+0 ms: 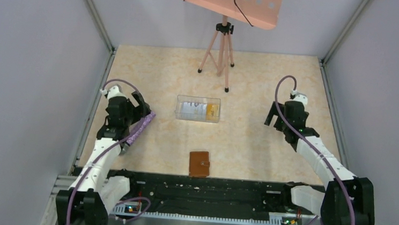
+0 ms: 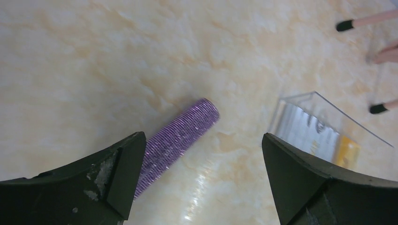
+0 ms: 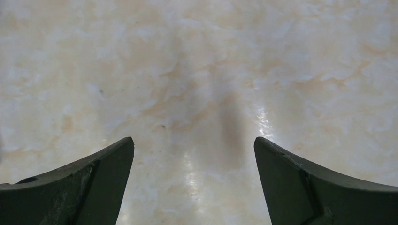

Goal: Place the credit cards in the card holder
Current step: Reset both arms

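The credit cards lie inside a clear plastic box (image 1: pixel 197 108) at mid-table: a pale set (image 1: pixel 189 109) on the left and an orange-yellow set (image 1: pixel 212 111) on the right. The brown card holder (image 1: pixel 199 163) lies closed near the front edge. My left gripper (image 1: pixel 143 104) hangs open to the left of the box, holding nothing. In the left wrist view the left gripper (image 2: pixel 202 138) faces a purple cylinder on the table, with the box (image 2: pixel 324 101), pale cards (image 2: pixel 305 129) and orange cards (image 2: pixel 347 152) at right. My right gripper (image 1: pixel 271 117) (image 3: pixel 193 140) is open over bare table, right of the box.
A purple cylinder lies on the table beside the left gripper's left finger. A pink tripod (image 1: pixel 221 52) with a pink perforated board (image 1: pixel 227 1) stands at the back. Grey walls close in both sides.
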Robot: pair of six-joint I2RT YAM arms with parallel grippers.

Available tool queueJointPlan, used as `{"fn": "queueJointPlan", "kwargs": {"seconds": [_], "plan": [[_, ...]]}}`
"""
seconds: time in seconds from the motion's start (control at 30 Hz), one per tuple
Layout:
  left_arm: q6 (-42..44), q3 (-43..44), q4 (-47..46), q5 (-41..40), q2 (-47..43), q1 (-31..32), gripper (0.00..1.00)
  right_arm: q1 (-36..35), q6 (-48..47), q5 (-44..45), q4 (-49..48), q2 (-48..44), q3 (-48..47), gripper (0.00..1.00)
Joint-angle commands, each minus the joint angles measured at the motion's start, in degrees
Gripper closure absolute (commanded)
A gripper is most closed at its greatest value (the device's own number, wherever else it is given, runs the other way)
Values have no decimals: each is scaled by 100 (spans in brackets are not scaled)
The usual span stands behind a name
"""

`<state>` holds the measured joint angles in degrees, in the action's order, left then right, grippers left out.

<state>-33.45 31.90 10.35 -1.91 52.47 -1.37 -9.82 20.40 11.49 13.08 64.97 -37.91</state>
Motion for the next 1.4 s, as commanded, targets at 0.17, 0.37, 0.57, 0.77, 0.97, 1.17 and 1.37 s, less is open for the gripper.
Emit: {"fn": "queueJointPlan", "kwargs": {"seconds": [0.17,0.37,0.57,0.77,0.97,1.17,1.37], "plan": [[1708,-1266,-2793,-1895,-136,-25,1,76,-874,876,-2818,58,1315,2],[2050,-1832,-4439,-1785,664,-24,1,193,-1900,693,-5776,-177,2798,4],[2548,-1737,-6020,-1499,1767,-31,1,537,-2275,97,-6845,127,2989,5],[3047,-1574,-7523,-949,3243,-41,1,943,-2189,-808,-6238,990,2169,18],[3106,-1399,-6974,-641,3149,-50,1,947,-2351,-1268,-6588,735,2468,1],[3108,-1415,-6977,-642,3136,-56,1,956,-1903,-500,-6381,900,2284,1],[3111,-1415,-6976,-641,3142,-52,1,956,-1951,-1065,-6984,928,2449,1]]}}
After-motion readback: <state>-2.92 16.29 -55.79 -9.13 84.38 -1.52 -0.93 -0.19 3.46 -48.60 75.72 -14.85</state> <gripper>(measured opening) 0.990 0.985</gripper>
